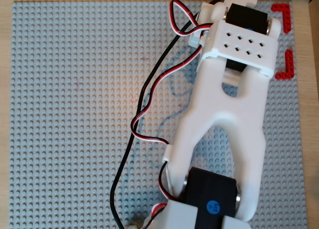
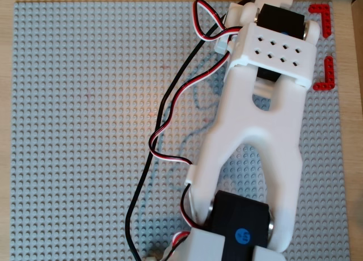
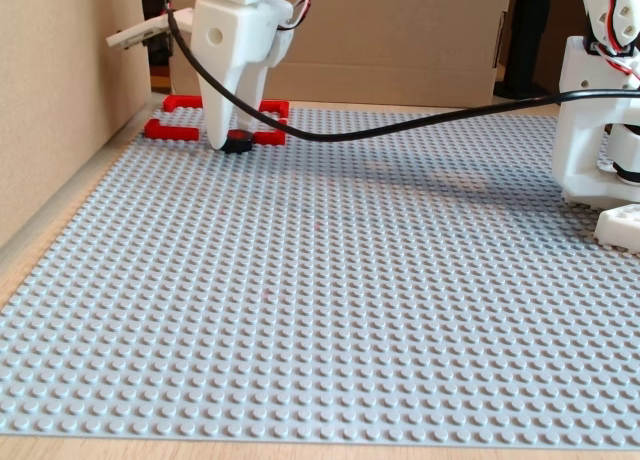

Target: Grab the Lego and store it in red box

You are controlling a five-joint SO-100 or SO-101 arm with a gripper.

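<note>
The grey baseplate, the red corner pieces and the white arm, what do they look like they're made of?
The grey baseplate looks like moulded plastic, matte, covered in even rows of studs. The red corner pieces also look like plastic, slightly glossy, thin beams with small holes. The white arm seems 3D-printed plastic, matte with rounded edges, though no layer lines can be made out. The wall beside the plate looks like brown cardboard.

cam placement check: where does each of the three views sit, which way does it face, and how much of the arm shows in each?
Both overhead views: above the grey baseplate, looking straight down; identical pictures. The white arm runs from bottom edge to top right and covers the gripper; two red corner pieces show beside it.
Fixed view: low at the baseplate's near edge, facing across it toward the cardboard wall. Gripper at far left by the small black Lego, arm base at right.
Shared: baseplate, arm, red box corners, black cable.
</note>
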